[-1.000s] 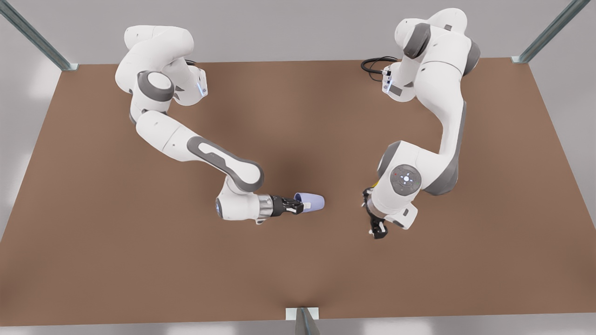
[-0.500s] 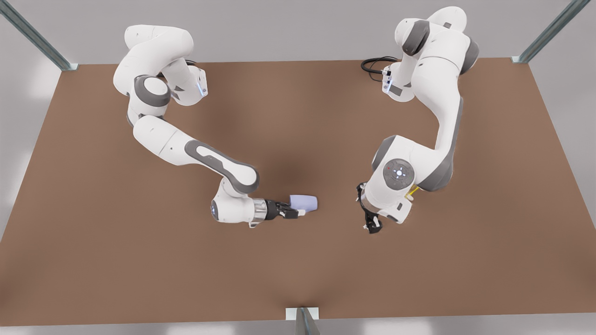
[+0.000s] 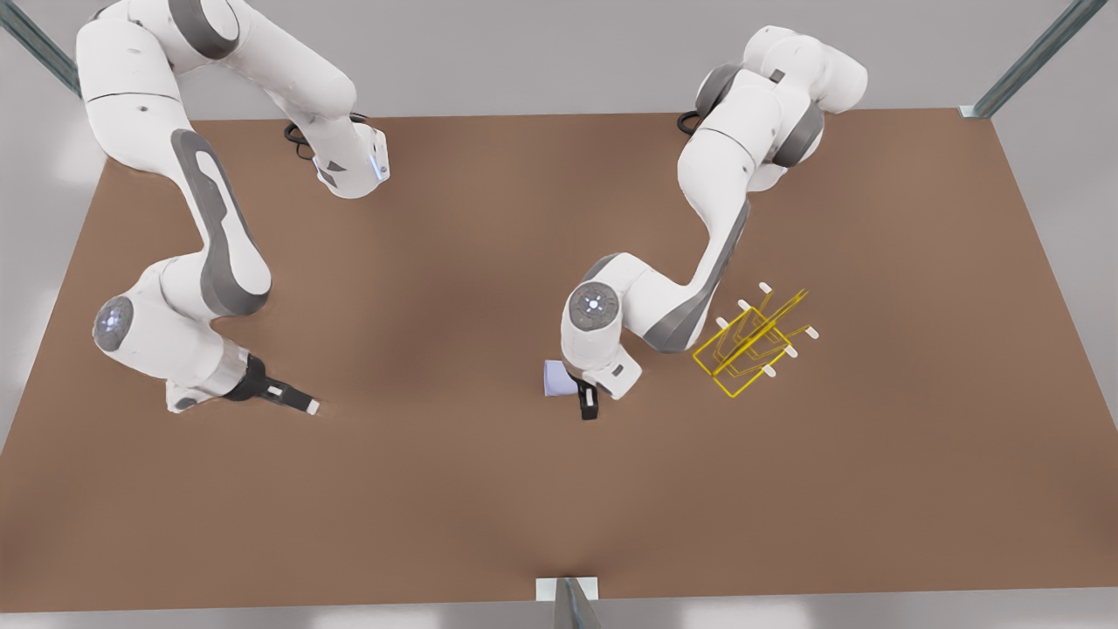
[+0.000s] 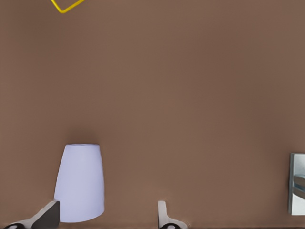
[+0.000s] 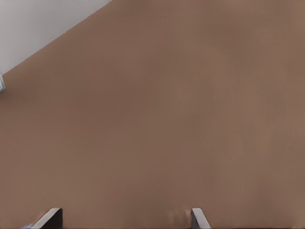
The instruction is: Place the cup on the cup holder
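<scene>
The lavender-blue cup (image 3: 554, 378) rests on the table near the middle, partly hidden by the arm at the front view's right. In the left wrist view the cup (image 4: 80, 183) lies on its side, wide end toward the gripper. My left gripper (image 3: 588, 409) points down just beside it, open (image 5: 125, 219). A sliver of the cup (image 5: 26, 225) shows outside one finger in the right wrist view. My right gripper (image 3: 310, 406) sits far off at the front view's left, open (image 4: 106, 219) and aimed toward the cup. The yellow wire cup holder (image 3: 714, 376) stands to the front view's right of the cup, and its corner (image 4: 61, 11) shows beyond the cup.
A metal bracket (image 3: 566, 594) sits at the table's front edge and shows as a bracket (image 4: 298, 183) off to one side. Metal posts stand at the back corners (image 3: 978, 109). A black cable (image 3: 694, 122) lies at the far arm base. Grey wall (image 5: 38, 24) bounds the table.
The right gripper let go of the cup and pulled far back toward the front view's left. The left arm swung over to the cup, uncovering the cup holder.
</scene>
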Controlling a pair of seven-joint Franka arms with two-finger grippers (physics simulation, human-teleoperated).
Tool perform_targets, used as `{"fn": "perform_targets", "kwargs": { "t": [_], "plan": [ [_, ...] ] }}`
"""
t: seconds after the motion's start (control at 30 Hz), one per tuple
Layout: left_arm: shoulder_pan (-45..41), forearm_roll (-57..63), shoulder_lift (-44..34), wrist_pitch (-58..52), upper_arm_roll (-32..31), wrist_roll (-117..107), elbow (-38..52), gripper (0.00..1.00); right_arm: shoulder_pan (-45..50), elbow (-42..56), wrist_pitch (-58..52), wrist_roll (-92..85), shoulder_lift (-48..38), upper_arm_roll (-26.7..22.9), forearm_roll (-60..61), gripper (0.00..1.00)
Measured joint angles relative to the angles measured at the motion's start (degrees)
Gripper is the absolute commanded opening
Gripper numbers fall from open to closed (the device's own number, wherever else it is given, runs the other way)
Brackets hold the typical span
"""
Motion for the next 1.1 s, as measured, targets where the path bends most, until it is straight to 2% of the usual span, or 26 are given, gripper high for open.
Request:
{"fn": "perform_targets", "kwargs": {
  "t": [0.07, 0.13, 0.17, 0.2, 0.23, 0.3, 0.6, 0.83, 1.1],
  "plan": [
    [-1.34, 0.03, 1.65, 0.76, 0.07, -0.55, 0.44, 1.00, 1.29, 5.74, -6.69, -3.37, -5.21, -4.10, -3.24, 1.00],
    [-2.29, 0.06, 2.25, 1.00, 0.17, -1.01, -0.04, 1.00, 1.24, 10.01, -13.23, -6.44, -7.99, -5.27, -5.96, 1.00],
    [-2.47, 0.08, 2.39, 0.97, 0.20, -1.13, -0.33, 1.00, 3.88, 10.51, -16.47, -7.88, -10.28, -8.33, -6.94, 1.00],
    [-2.55, 0.10, 2.63, 0.94, 0.22, -1.23, -0.50, 1.00, 11.42, 10.82, -19.45, -9.22, -12.66, -16.06, -7.19, 1.00],
    [-2.65, 0.14, 2.94, 0.92, 0.23, -1.31, -0.62, 1.00, 16.48, 11.15, -22.09, -10.45, -14.06, -20.67, -6.97, 1.00],
    [-3.05, 0.31, 3.69, 0.88, 0.28, -1.37, -0.87, 1.00, 20.88, 11.38, -27.37, -12.57, -15.35, -23.47, -6.67, 1.00],
    [-2.95, 1.82, 4.87, -0.60, 0.63, 1.00, -2.07, 1.00, 24.62, 11.59, -40.04, -18.36, -13.87, -21.48, -6.20, 1.00],
    [-3.35, 1.84, 6.28, -0.69, 0.58, 3.42, -2.06, 1.00, 20.27, 12.51, -41.70, -21.24, -11.50, -21.66, -6.16, 1.00],
    [-4.34, 1.72, 7.04, -2.07, 0.37, 6.26, -2.11, 1.00, 21.19, 13.12, -41.75, -23.18, -9.49, -21.76, -6.18, 1.00]
  ]
}}
